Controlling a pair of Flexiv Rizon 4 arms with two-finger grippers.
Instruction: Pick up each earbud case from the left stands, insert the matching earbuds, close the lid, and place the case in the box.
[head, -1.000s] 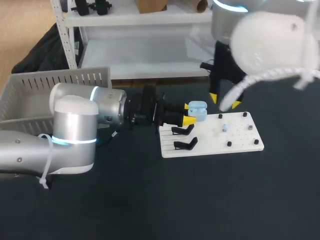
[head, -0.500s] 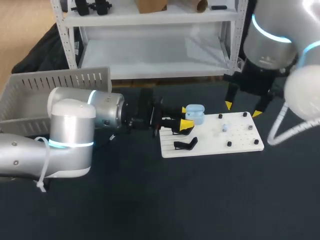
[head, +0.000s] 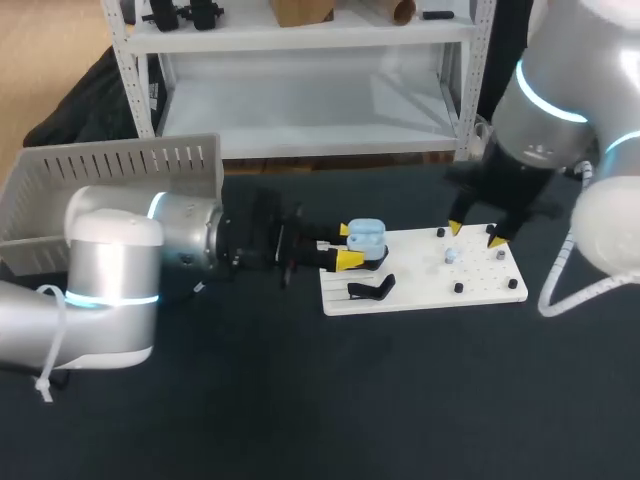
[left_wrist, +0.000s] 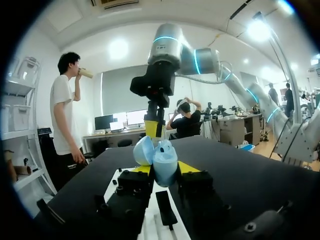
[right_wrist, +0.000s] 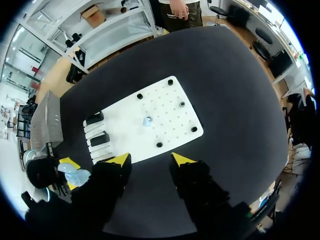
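One pale blue earbud case (head: 366, 235) is pinched between the yellow tips of your left pincer (head: 350, 256), with a finger pressing on each side. The case is small, rounded and glossy, and in the left wrist view its lid (left_wrist: 143, 150) stands swung open beside the body. You hold it at the left end of the white board (head: 480, 285), close to the black stands (head: 370, 290) on that end. A single tiny pale earbud (head: 450, 255) lies on the board's pegged half, well apart from the case. Your right pincer (head: 474, 234) hangs above that half with its fingers spread and nothing between them; its own view looks straight down on the earbud. The slatted grey box (head: 100, 165) sits at the far left of the dark worktop (head: 400, 400), behind your left arm.
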